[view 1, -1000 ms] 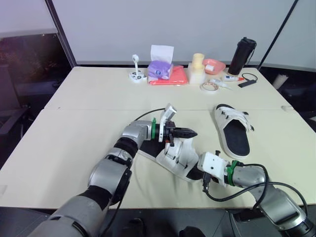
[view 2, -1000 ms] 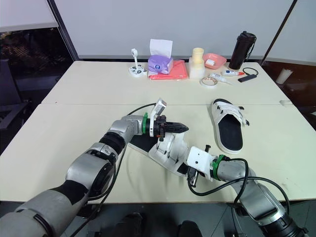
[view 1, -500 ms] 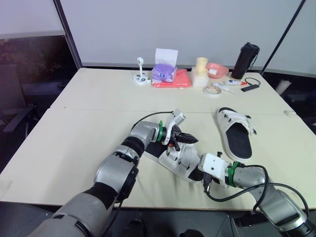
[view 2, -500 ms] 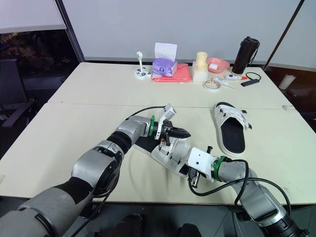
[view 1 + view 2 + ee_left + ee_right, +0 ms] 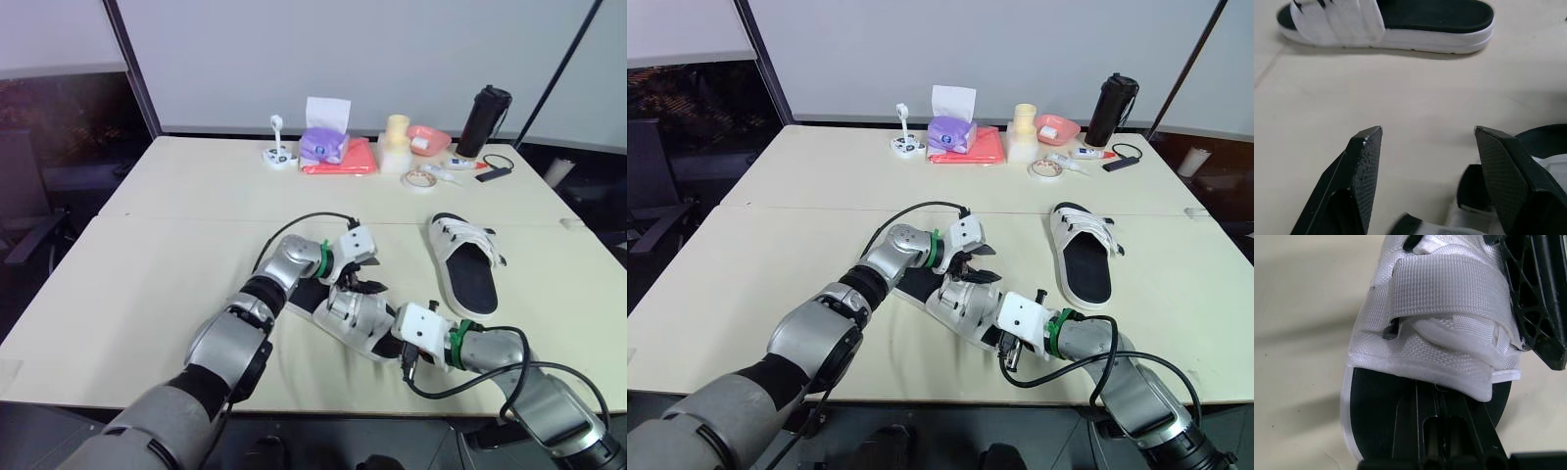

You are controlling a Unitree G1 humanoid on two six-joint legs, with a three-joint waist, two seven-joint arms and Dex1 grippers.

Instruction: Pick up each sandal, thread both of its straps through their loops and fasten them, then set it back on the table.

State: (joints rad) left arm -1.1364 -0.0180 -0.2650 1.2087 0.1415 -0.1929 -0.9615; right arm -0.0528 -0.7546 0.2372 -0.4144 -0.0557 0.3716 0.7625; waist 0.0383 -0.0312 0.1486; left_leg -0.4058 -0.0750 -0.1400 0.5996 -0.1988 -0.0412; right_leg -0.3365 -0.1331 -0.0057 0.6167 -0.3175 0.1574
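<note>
Left gripper (image 5: 1427, 133) spread just above near sandal (image 5: 353, 315); right gripper (image 5: 1442, 399) apparently pinches its sole.

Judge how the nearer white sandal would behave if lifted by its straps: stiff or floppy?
The woven straps look soft and fold over themselves, so they would likely flex. The thick sole probably stays fairly stiff, and the foam-like sandal seems light.

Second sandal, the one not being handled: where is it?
Left eye view: the second sandal lies flat on the table, at the right, apart from the near sandal.
</note>
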